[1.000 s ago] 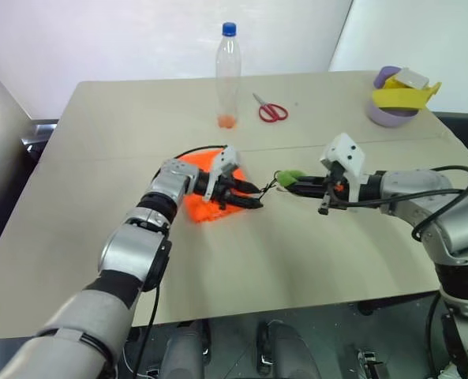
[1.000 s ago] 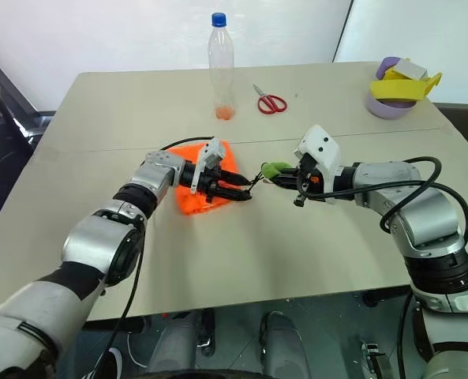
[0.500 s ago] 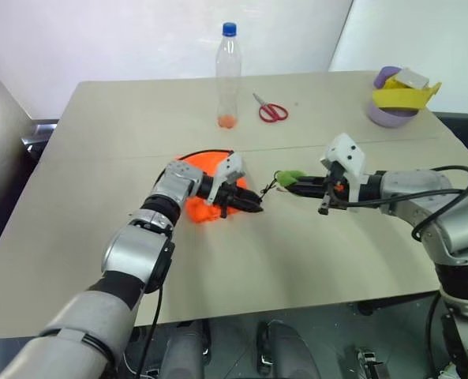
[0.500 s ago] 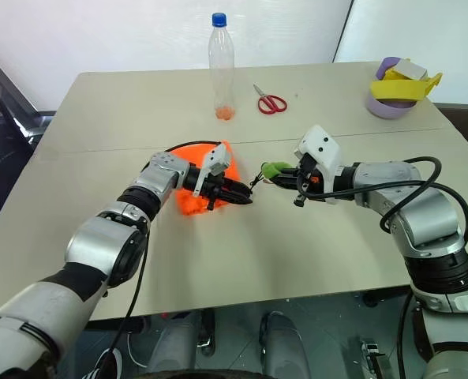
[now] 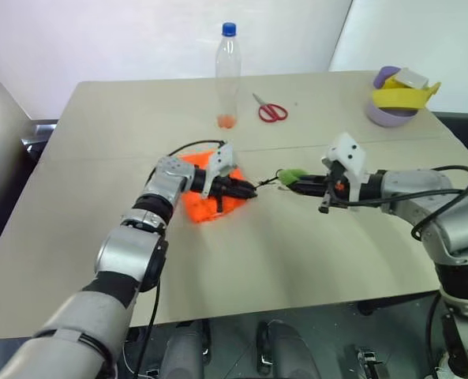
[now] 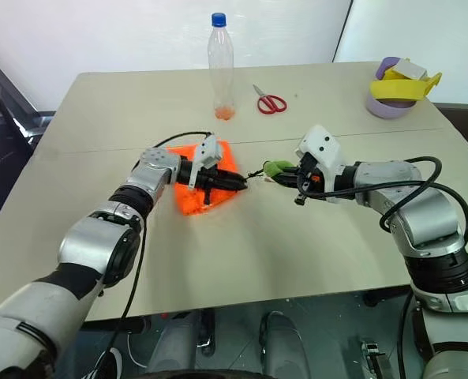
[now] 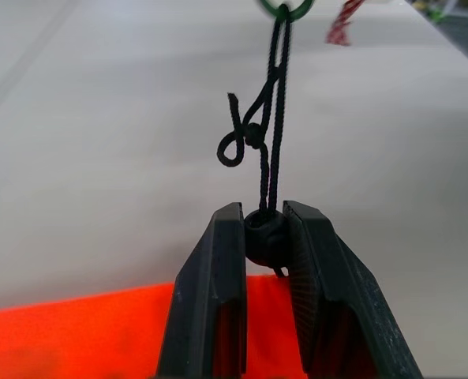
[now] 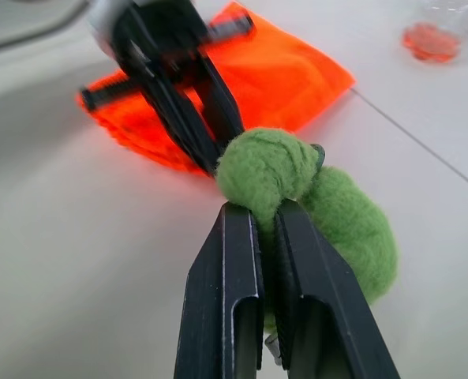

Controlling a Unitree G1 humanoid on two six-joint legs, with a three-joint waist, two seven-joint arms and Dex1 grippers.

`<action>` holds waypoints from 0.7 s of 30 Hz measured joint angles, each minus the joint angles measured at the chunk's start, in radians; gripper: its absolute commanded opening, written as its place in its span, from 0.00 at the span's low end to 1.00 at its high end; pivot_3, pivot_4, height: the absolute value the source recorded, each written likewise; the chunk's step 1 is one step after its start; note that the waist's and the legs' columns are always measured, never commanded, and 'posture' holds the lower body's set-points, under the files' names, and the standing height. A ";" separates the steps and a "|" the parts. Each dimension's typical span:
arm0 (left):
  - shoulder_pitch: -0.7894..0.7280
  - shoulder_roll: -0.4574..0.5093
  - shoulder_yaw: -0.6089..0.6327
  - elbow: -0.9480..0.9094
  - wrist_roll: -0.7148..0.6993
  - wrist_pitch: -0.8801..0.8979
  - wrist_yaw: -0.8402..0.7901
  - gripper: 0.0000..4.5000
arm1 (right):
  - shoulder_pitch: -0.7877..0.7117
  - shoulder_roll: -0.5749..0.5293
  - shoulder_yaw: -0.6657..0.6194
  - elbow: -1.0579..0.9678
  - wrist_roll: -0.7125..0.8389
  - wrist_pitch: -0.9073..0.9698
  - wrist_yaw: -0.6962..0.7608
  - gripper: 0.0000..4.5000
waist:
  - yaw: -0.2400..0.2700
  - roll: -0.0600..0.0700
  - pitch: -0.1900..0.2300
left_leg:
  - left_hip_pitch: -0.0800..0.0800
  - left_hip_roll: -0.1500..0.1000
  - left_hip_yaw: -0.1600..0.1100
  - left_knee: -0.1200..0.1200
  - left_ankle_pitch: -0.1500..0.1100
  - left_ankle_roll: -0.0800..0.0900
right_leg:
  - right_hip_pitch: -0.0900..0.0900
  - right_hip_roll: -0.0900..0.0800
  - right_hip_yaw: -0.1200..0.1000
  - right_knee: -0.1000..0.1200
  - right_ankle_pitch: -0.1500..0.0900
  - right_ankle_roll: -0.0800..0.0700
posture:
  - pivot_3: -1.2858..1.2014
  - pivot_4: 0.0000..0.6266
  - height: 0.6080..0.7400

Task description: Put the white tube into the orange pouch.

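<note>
The orange pouch (image 5: pixel 200 203) lies flat at mid-table. A thin black cord (image 7: pixel 274 118) runs from a stopper to a green ring (image 7: pixel 286 7). My left gripper (image 7: pixel 263 212) reaches across the pouch and is shut on the black cord stopper (image 7: pixel 263 238) above the pouch's edge. To the right, my right gripper (image 8: pixel 260 207) is shut on the green fuzzy tuft (image 8: pixel 270 168) at the cord's far end, holding it well above the table. The cord stretches between the two grippers. The white tube is out of view.
A tall clear bottle (image 5: pixel 228 75) with a blue cap stands at the back centre, red-handled scissors (image 5: pixel 271 110) beside it. A purple bowl (image 5: pixel 389 113) with yellow and white items sits at the back right corner. The table's front edge (image 5: pixel 297 308) is near.
My left gripper has rolled and closed from partly open over the pouch's edge to shut on the cord stopper. The right gripper has kept still, holding the green tuft.
</note>
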 measured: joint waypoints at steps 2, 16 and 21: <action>0.052 0.027 -0.026 -0.054 0.031 -0.095 0.032 0.05 | 0.006 -0.002 -0.010 0.023 -0.013 -0.011 -0.012 0.00 | 0.000 0.000 0.000 | 0.000 0.000 0.001 0.000 0.000 0.000 | 0.000 0.000 0.000 0.000 0.000 0.000 | 0.52 0.24 1.00; 0.390 0.077 -0.140 -0.627 0.128 -0.047 0.296 0.05 | -0.070 0.040 -0.132 0.326 -0.093 -0.164 -0.192 0.00 | -0.001 0.000 0.000 | 0.001 0.000 0.002 0.002 0.000 0.000 | 0.001 0.000 0.000 0.001 0.001 -0.002 | 0.52 0.24 1.00; 0.411 0.147 -0.159 -0.725 0.135 -0.034 0.307 0.05 | -0.127 0.043 -0.134 0.448 -0.140 -0.217 -0.258 0.00 | 0.000 0.001 0.000 | 0.001 0.001 0.003 0.001 0.000 0.000 | 0.001 0.001 0.000 0.001 0.002 0.000 | 0.52 0.24 1.00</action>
